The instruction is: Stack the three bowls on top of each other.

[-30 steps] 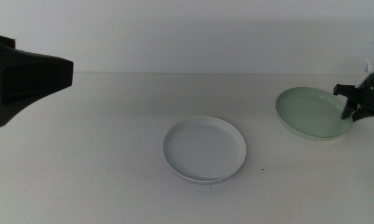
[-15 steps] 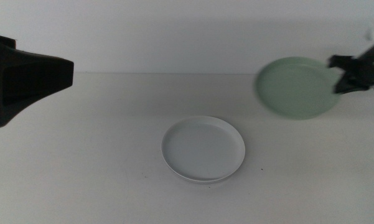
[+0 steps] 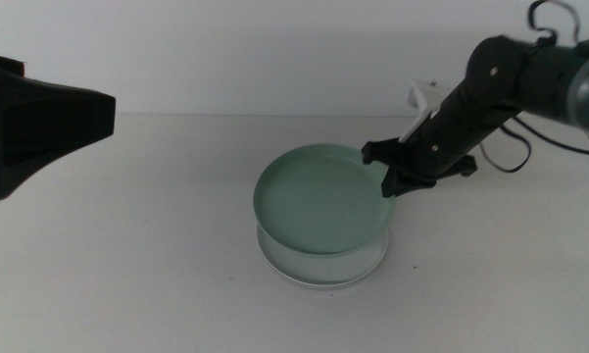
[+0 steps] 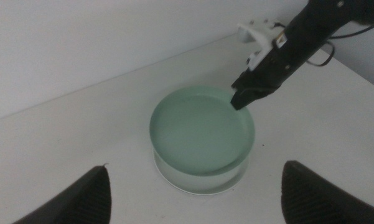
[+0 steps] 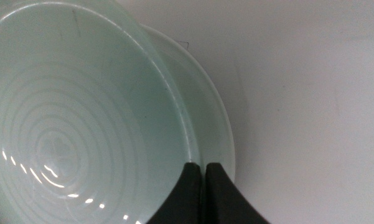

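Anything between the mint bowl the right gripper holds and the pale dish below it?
Nothing: the middle view shows only air between the mint green bowl, pinched at its rim by the right gripper, and the pale dish under it.

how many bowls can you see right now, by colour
mint green bowl: 1, held by the right claw over the white one
white bowl: 1, on the table
grey bowl: 0 in view
total: 2
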{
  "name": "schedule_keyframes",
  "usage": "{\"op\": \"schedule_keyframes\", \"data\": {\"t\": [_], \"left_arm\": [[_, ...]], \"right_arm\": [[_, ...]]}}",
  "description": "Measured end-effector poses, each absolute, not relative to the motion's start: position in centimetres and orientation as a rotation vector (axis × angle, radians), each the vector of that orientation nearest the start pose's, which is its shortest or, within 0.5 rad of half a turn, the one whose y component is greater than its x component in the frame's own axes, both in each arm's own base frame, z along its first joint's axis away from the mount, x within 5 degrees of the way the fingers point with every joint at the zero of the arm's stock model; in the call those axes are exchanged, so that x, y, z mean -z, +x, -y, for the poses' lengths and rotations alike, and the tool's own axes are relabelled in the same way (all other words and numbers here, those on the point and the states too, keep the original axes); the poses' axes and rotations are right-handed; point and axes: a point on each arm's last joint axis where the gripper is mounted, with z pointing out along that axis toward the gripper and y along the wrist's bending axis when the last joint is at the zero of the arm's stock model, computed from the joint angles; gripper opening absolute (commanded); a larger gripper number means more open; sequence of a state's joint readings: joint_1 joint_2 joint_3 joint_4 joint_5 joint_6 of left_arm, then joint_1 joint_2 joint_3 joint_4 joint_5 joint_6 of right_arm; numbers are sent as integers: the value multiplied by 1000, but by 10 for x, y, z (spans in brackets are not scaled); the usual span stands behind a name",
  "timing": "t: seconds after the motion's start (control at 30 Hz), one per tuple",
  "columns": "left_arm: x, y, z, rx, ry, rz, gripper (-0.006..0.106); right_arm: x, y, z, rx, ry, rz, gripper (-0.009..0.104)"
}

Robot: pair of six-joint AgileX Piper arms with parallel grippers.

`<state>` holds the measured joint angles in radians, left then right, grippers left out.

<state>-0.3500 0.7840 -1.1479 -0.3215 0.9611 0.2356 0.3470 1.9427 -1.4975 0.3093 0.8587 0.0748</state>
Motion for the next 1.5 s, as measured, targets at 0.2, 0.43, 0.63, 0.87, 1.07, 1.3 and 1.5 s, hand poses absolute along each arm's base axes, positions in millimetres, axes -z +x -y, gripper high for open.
{"op": "schedule_keyframes", "data": {"t": [0.2, 0.43, 0.63, 0.87, 1.07, 1.3, 1.5], "left_arm": [[-438, 106, 64, 456, 568, -1990, 94], [-438, 106, 64, 456, 568, -1990, 94], [-438, 106, 64, 456, 568, -1990, 94], [-438, 106, 64, 456, 568, -1990, 94], [-438, 106, 64, 456, 568, -1990, 94], [-438, 106, 64, 456, 568, -1990, 94], [-438, 106, 64, 456, 568, -1990, 94]], "right_arm": [[-200, 389, -163, -466, -138, -2837, -3], [-194, 390, -163, -451, -138, -2844, 10], [-193, 390, -163, -440, -168, -2844, 56], [-247, 383, -147, -436, -225, -2699, 80], [-360, 344, -90, -357, -150, -2396, 80], [-448, 234, -35, -198, -60, -2090, 79], [-440, 170, -19, -137, 11, -2002, 79]]}}
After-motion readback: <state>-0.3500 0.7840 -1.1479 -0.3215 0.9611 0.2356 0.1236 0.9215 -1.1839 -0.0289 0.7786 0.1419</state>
